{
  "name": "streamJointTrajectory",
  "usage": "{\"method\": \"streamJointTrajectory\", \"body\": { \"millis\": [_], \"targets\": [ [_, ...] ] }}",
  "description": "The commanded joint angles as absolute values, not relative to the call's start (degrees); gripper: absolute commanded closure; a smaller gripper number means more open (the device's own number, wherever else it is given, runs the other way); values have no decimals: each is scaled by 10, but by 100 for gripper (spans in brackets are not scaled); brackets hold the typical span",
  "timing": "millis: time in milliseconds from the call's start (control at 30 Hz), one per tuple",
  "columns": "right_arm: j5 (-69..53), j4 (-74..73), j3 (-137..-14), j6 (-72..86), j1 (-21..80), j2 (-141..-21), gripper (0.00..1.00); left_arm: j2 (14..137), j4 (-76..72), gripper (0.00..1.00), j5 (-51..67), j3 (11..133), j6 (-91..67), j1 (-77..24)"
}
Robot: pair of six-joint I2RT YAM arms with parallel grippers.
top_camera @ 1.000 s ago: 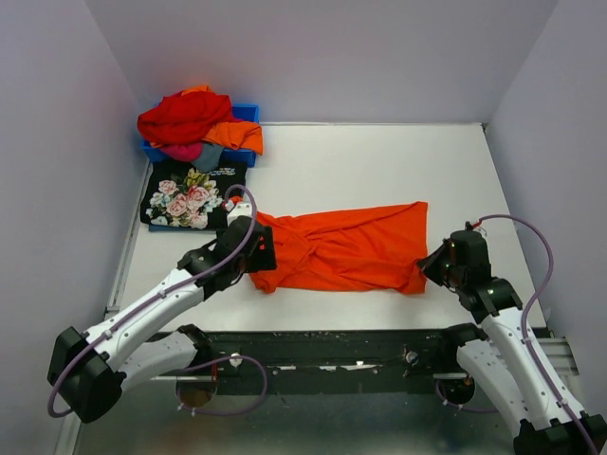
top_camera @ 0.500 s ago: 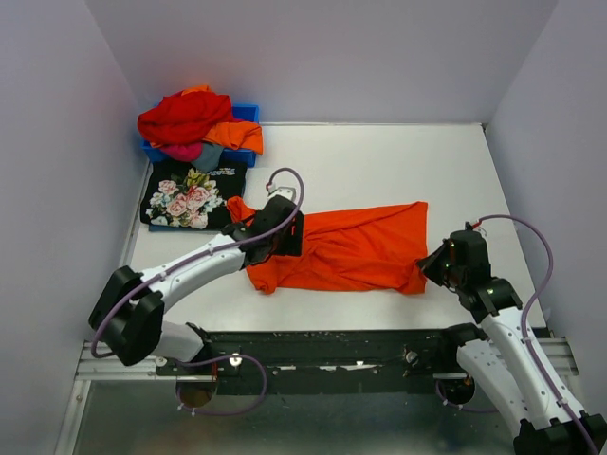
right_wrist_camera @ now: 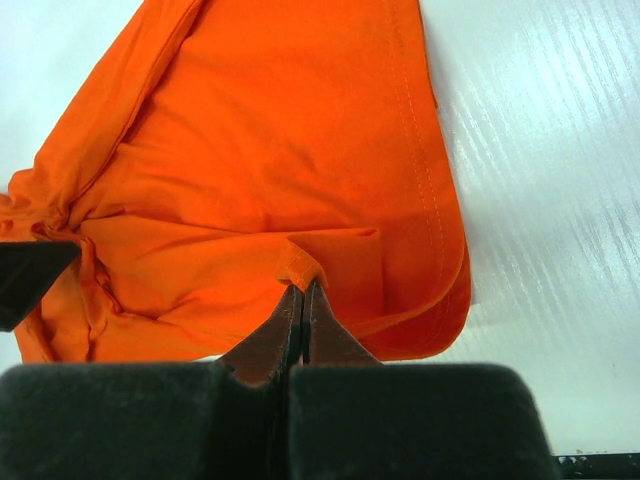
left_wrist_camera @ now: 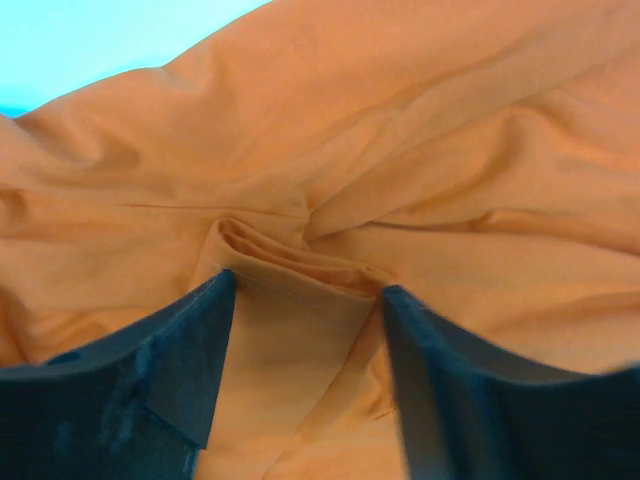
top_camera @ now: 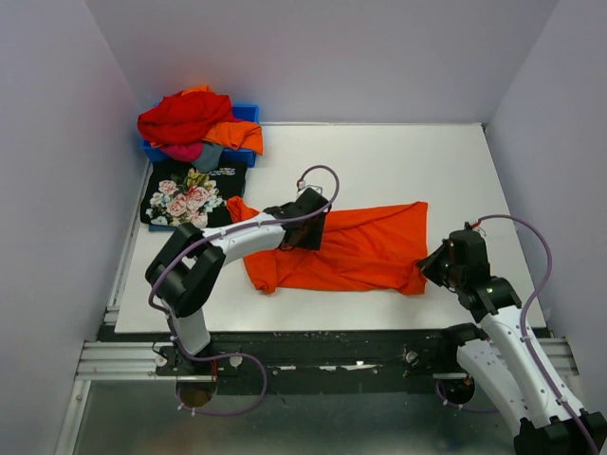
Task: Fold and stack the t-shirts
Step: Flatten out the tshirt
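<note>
Both hands at orange tee [top_camera: 365, 248]: right hand [right_wrist_camera: 301, 292] pinches the edge nearest it; left hand [left_wrist_camera: 303, 300] is closing on a fold mid-cloth, long axis running between them.

Orange t-shirt [left_wrist_camera: 420, 150] cloth fills almost the whole view — soft, wrinkly and full of folds. Many creases run in toward one bunched-up spot near the middle. The left gripper [left_wrist_camera: 305, 300] comes up from 6 o'clock. One dark finger [left_wrist_camera: 170, 370] is at about 7 o'clock and the other is at about 5 o'clock. The fingers stand apart, and a thick fold of the cloth sits between them — its rolled edge pokes up just past the tips. A small bit of pale blue table [left_wrist_camera: 90, 40] shows at 11 o'clock.
</note>
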State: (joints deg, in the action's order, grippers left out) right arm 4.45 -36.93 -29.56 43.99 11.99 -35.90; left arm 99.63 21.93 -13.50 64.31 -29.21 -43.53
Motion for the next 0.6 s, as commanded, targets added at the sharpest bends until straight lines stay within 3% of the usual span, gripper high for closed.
{"method": "streamJointTrajectory", "body": {
  "millis": [0,100,133,567],
  "targets": [
    [35,-366,-289,441,118,-358,99,1031,221,45,-154,673,-301,-436],
    [34,-366,-288,439,118,-357,99,1032,235,93,-167,679,-308,-436],
    [33,-366,-288,439,118,-356,99,1020,236,100,-173,672,-311,-436],
    [54,-326,-318,418,118,-420,99,754,353,100,-250,607,-330,-430]
  ]
}}
